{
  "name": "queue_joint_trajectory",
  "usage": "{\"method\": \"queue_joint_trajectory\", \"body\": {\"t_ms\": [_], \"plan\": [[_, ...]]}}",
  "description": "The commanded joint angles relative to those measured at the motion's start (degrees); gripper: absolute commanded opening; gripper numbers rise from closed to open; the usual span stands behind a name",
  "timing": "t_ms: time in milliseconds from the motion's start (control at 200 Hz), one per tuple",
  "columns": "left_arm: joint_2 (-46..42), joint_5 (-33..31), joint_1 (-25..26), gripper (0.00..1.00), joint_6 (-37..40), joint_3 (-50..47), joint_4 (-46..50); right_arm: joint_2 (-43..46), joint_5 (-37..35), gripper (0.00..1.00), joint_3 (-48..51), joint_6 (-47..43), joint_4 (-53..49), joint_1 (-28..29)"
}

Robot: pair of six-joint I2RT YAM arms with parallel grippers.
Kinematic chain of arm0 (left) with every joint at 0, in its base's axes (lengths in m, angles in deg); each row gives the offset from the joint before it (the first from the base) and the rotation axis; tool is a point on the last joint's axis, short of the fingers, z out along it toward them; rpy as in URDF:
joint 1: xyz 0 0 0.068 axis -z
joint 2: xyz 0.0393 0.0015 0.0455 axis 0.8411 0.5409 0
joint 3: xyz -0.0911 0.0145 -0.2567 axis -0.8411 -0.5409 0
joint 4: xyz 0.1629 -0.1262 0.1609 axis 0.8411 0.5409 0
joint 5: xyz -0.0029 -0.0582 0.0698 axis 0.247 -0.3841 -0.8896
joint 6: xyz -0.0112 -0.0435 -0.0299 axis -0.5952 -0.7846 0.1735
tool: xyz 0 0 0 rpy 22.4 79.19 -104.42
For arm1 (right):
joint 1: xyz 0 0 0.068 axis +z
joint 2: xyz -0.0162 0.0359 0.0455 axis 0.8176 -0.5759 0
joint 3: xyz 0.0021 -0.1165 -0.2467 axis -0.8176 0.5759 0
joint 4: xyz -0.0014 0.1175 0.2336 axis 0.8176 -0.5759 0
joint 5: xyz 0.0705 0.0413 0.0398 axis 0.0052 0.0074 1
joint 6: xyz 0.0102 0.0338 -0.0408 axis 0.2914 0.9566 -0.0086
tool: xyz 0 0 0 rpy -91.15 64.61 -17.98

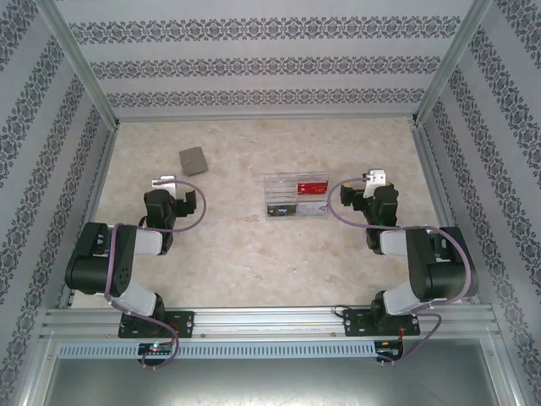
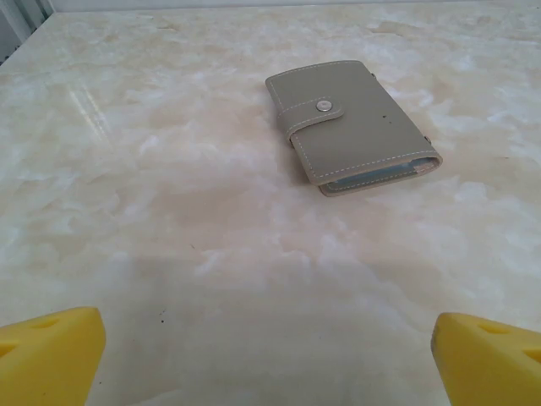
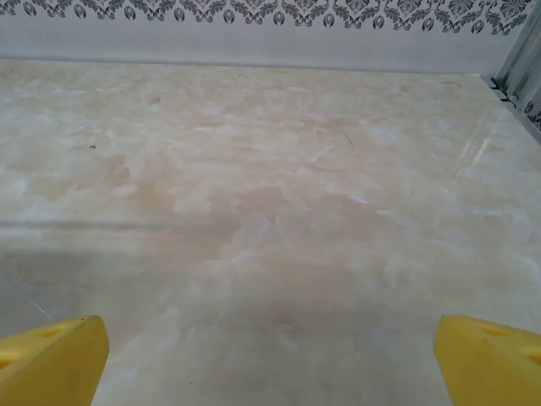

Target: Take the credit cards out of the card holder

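Farthest left, the left pincer (image 1: 164, 180), jaws spread wide, pinching nothing. In its wrist view, two yellow fingertips (image 2: 51, 355) at the bottom corners, with bare marble-patterned table (image 1: 228, 254) between them. Ahead of that pincer and a little to its right, well apart from both fingers, the card holder (image 1: 193, 160): grey, folded shut, flat on the table. Closer up, from the left wrist, the same card holder (image 2: 355, 127) with its strap snapped down over the front by a metal stud (image 2: 324, 106), pale stitching along the edges, and bluish layers peeking from the end facing the pincer. Nothing touching it. Farther right, between the two pincers and nearer the right one, a clear tray (image 1: 272, 180) of compartments. In its far compartment on the side toward the right pincer, a red card (image 1: 313, 186); in the near row, a dark card (image 1: 281, 210) and beside it a pale card (image 1: 311, 209), all too small for more detail. Rightmost, the right pincer (image 1: 372, 178), just to the right of the tray and not touching it, jaws likewise spread wide and pinching nothing. In its wrist view, yellow fingertips (image 3: 51, 359) at the bottom corners, open tabletop ahead, and the patterned back wall (image 3: 254, 13) beyond.
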Motion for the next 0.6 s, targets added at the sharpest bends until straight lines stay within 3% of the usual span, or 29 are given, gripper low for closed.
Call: {"method": "queue_joint_trajectory", "body": {"t_ms": [0, 595], "plan": [[0.09, 0.47, -0.6, 1.0, 0.78, 0.29, -2.76, -0.04, -0.76, 0.98, -0.56, 0.41, 0.82, 0.65], [0.08, 0.64, -0.66, 1.0, 0.7, 0.37, -2.56, -0.12, 0.76, 0.98, -0.96, 1.32, 0.21, -0.31]]}}
